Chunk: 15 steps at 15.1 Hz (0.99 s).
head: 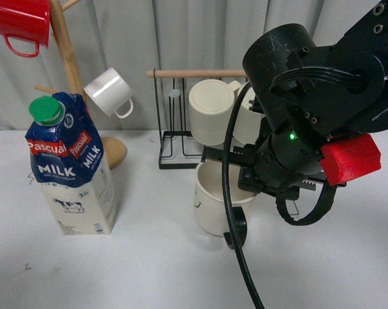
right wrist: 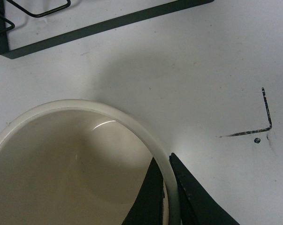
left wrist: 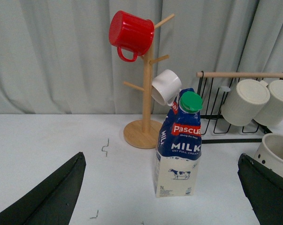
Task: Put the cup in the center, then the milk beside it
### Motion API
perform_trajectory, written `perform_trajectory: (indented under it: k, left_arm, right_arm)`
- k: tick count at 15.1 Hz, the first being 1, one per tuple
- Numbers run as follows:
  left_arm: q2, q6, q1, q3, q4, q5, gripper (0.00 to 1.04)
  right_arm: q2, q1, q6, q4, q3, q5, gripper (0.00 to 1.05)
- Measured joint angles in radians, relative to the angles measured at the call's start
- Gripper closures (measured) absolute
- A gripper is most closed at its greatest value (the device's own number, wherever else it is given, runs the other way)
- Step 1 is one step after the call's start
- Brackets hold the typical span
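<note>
The cup point(head: 210, 209), wide and cream-white with a black loop handle, sat mouth-up and empty, its rim pinched between the right arm's fingers point(right wrist: 190, 199); the milk point(head: 68, 174), a blue-and-cream green-capped carton, stood upright on the worktop point(head: 161, 264), well apart to its left.

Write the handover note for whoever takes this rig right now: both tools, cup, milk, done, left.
Right tool: shut on the rim of the cup, one finger inside, one outside.
Left tool: open, empty, facing the milk.
Cup is in front of the wire rack; milk stands upright to its left, apart.
Done: cup gripped. Left: release cup at centre, then set milk beside it.
</note>
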Motion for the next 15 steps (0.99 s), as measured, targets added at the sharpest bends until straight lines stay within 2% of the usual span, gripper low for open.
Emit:
perform_trajectory:
  k: [6, 7, 11, 13, 15]
  left_arm:
    - [0.000, 0.000, 0.000, 0.000, 0.000, 0.000, 0.07]
    - [0.000, 0.000, 0.000, 0.000, 0.000, 0.000, 0.07]
    - [0.000, 0.000, 0.000, 0.000, 0.000, 0.000, 0.07]
    - [0.000, 0.000, 0.000, 0.000, 0.000, 0.000, 0.07]
    - [0.000, 0.000, 0.000, 0.000, 0.000, 0.000, 0.07]
  right_arm:
    - [0.016, -0.021, -0.005, 0.000, 0.002, -0.009, 1.01]
    - [0.020, -0.022, -0.013, 0.001, 0.008, -0.013, 0.98]
    - [0.036, -0.027, -0.023, 0.012, 0.026, -0.052, 0.58]
    - [0.020, -0.033, -0.022, 0.034, 0.022, -0.089, 0.43]
    - [-0.093, -0.035, -0.022, 0.118, -0.038, -0.127, 0.18]
